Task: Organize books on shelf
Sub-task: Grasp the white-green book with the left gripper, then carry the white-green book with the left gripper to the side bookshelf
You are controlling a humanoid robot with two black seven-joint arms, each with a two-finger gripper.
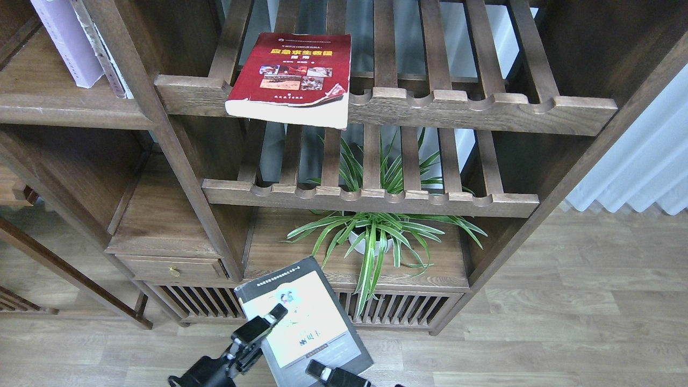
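The dark red book (290,75) lies flat on the upper slatted rack, its front edge overhanging the rail. The pale lavender book (64,43) stands upright on the solid dark brown shelf (64,110) at top left. The grey, black and yellow-green book (303,322) is held low, cover up, in front of the cabinet's base. My right gripper (325,374) is shut on its lower edge, mostly cut off by the frame's bottom. My left gripper (263,325) lies over the book's left edge; its two fingers cannot be told apart.
A worn-spined book (102,48) leans beside the lavender one. A second slatted rack (371,199) sits below the first. A potted spider plant (371,236) stands on the bottom board. A small drawer (172,266) is at lower left, wood floor and a curtain (645,161) at right.
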